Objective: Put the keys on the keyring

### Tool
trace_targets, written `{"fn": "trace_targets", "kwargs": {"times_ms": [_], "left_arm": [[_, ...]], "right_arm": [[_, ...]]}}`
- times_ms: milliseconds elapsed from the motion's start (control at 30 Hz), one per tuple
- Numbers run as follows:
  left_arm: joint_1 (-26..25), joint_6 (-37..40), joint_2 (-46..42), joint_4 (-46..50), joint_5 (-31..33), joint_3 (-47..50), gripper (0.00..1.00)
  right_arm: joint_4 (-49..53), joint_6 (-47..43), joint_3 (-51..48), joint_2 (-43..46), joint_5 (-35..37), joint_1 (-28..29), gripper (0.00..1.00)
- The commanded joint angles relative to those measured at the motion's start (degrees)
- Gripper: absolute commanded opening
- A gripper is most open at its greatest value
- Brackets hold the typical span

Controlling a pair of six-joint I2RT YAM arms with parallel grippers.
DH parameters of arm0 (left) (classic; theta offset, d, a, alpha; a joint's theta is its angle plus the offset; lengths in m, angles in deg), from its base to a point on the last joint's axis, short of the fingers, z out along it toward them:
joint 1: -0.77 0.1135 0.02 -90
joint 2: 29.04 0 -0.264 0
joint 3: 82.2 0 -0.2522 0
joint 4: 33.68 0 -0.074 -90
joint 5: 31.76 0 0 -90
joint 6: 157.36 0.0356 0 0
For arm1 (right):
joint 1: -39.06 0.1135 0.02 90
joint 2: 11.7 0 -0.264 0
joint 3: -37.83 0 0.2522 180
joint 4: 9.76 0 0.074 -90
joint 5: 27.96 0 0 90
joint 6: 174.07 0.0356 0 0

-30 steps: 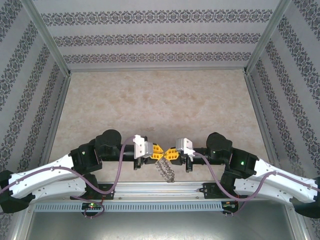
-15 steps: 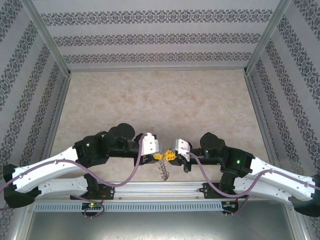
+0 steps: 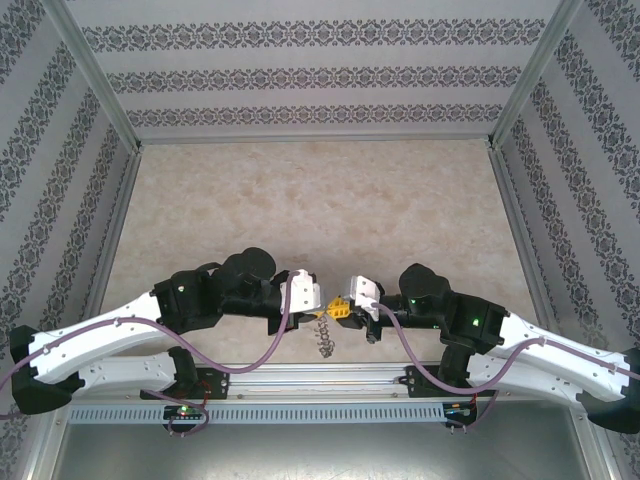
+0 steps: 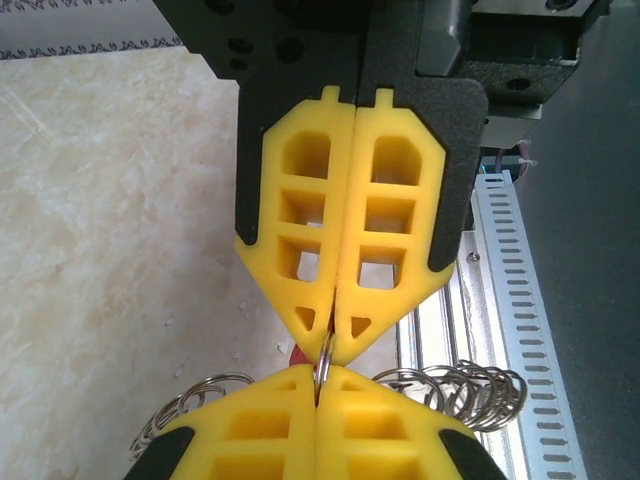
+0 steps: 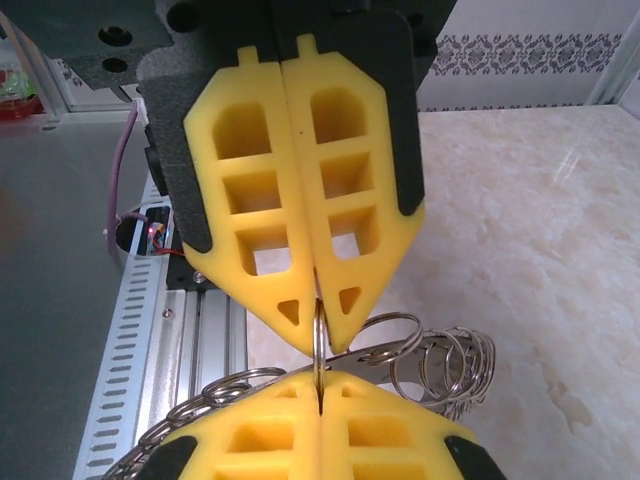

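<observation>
1. My left gripper point(image 4: 326, 340) sits in the centre of the left wrist view. Its yellow fingers are pressed flat together, and the tips nip the edge of 1 thin wire loop.
2. My right gripper point(image 5: 318, 335) is clamped the same way, tip to tip with the left one, on what looks like the same loop. Seen from overhead, the 2 meet low in the middle of the frame.
3. That loop belongs to the keyring point(image 5: 440, 365). Its other coils fan out to the lower left and lower right of my tips and hang as a short chain beneath them.
4. The key point(image 4: 297, 352) appears as a sliver of red just left of my left tips, at lower centre. Its blade is hidden, so I cannot tell whether it is threaded on.
5. What could go wrong, as I judge it:
   - With 2 holds so close on 1 wire, any twist or pull apart could make the loop slip from the soft pads.
   - The hanging weight might then drag the whole bunch down onto the slotted rail point(image 4: 520, 300) at the right.
   - The key could drop free if the coil springs back.
</observation>
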Motion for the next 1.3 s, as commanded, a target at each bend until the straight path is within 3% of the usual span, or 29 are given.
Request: {"fn": "trace_targets", "kwargs": {"times_ms": [0,133,367,1267], "left_arm": [[-0.39,-0.28,-2.95,-4.9,-1.35,1.13,0.0],[-0.3,-2.12,-6.14,-9.87,-3.73,3.97,0.0],[-0.04,-3.94,-8.9,-14.87,-4.67,7.78,0.0],[0.41,-3.86,-10.08,-16.6,-5.74,8.73,0.0]], "right_arm": [[-2.1,-0.32,1.68,1.06,-1.91,0.04,0.0],[-2.32,0.08,0.81,2.07,-2.5,0.04,0.0],[-2.9,0.74,0.1,2.28,-2.97,-0.02,0.17],[-3.74,1.22,-0.35,1.24,-0.81,-0.04,0.14]]}}
